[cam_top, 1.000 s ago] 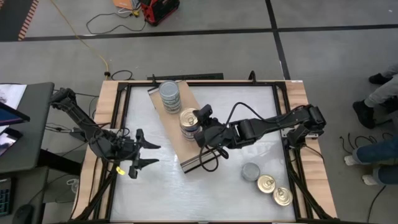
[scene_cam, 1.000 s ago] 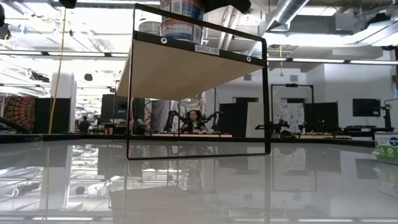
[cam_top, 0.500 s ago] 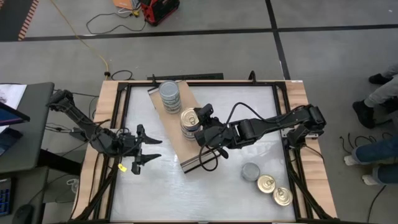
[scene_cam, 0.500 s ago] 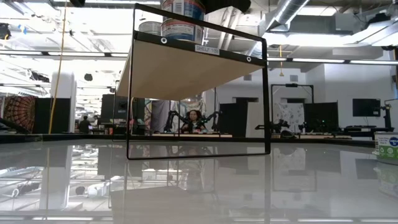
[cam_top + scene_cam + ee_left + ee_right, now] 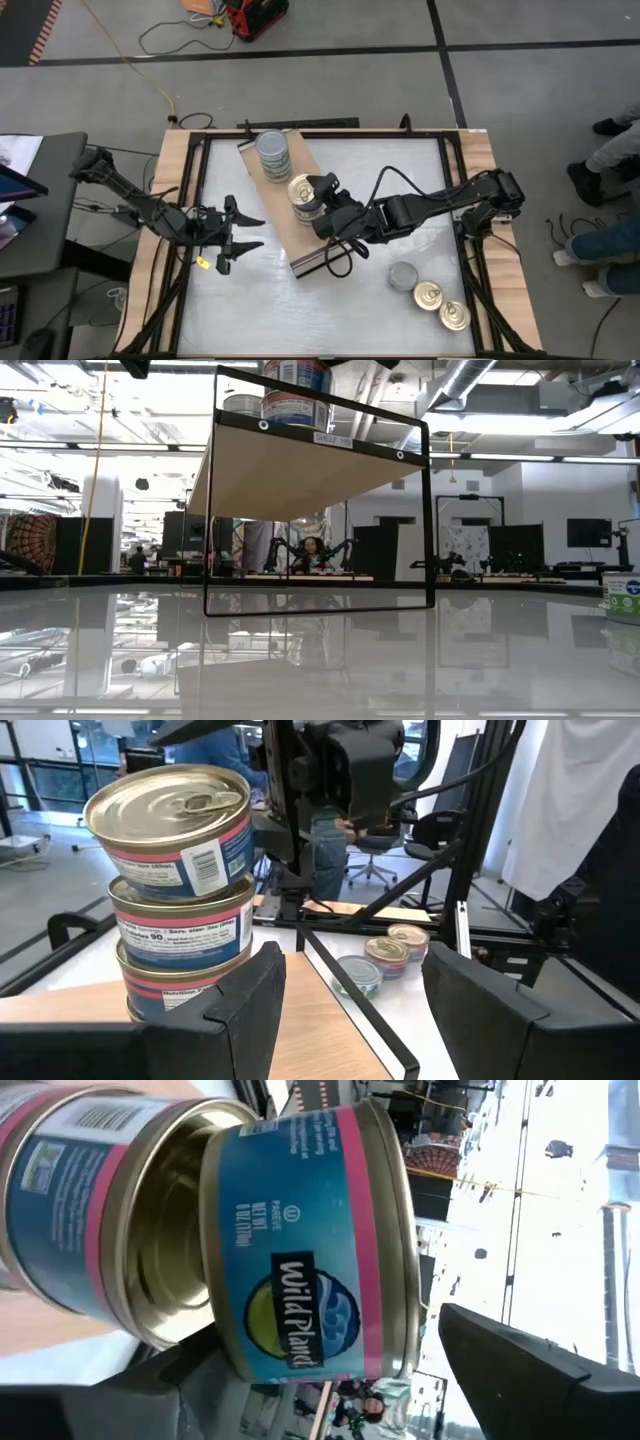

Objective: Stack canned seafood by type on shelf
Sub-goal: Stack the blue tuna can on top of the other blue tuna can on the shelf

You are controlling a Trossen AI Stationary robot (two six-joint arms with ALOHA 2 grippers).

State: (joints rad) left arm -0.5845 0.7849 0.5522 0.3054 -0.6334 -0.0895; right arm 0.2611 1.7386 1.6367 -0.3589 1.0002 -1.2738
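The shelf [image 5: 300,235] is a light-wood board on a black frame, lying slantwise across the white table. Two tin stacks stand on it: silver tops [image 5: 273,155] at its far end, and three gold tops [image 5: 304,193] at the middle. The uppermost gold-top tin [image 5: 170,820] sits off-centre on the two below. My right gripper [image 5: 300,1380] reaches it level from the table's right and is open, one finger on either side of the tin. My left gripper [image 5: 238,233] hovers open and empty left of the shelf, pointing at the gold stack. My right gripper has a clear gap between one finger [image 5: 540,1370] and the uppermost tin's rim [image 5: 400,1250]. Whether the other finger [image 5: 120,1395] touches the tin's wall I cannot tell. The tin rests on the stack, not lifted.
Three loose tins lie near the table's right near corner: one silver top [image 5: 403,276] and two gold tops [image 5: 428,296], [image 5: 455,316]. The table has a raised wooden and black frame [image 5: 470,250]. A person's legs [image 5: 610,150] show beyond the right edge.
My left gripper has swung toward the shelf and a little toward the far edge, staying open. My right gripper has rolled at the wrist, and its fingers have spread wider beside the uppermost gold-top tin, which stays on the stack.
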